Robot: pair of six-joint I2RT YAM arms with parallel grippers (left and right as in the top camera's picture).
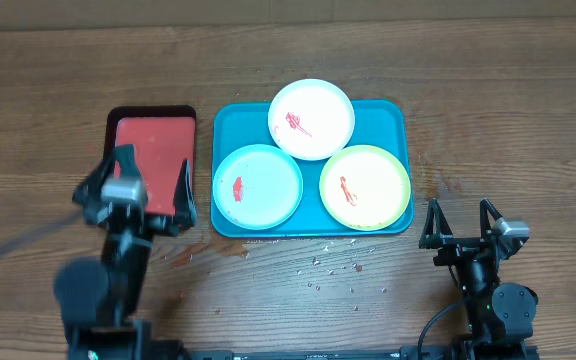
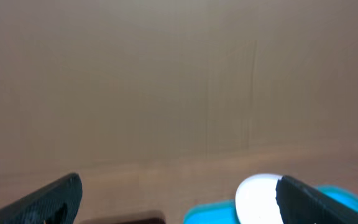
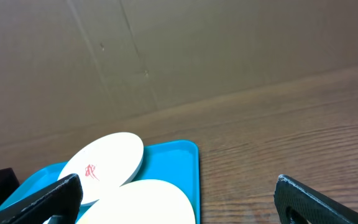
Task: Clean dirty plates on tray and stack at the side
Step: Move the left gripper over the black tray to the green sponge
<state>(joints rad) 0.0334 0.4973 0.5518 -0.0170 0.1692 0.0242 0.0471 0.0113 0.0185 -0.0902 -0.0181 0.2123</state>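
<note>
Three lie on the tray (image 1: pixel 388 112), seen from above: white plate (image 1: pixel 311 119) at 12 o'clock, blue plate (image 1: pixel 258 186) at 8, green plate (image 1: pixel 365 187) at 4. Each is smeared red and none is stacked, so I'd say the whole job remains. The left gripper (image 1: pixel 136 190) hangs over the red tray (image 1: pixel 153 140) at 9, jaws apart, empty; the right gripper (image 1: pixel 460 222) sits at 5, likewise apart. The left wrist view catches the white plate (image 2: pixel 257 199); the right wrist view shows the white plate (image 3: pixel 104 165) and green plate (image 3: pixel 148 202), untouched.
</note>
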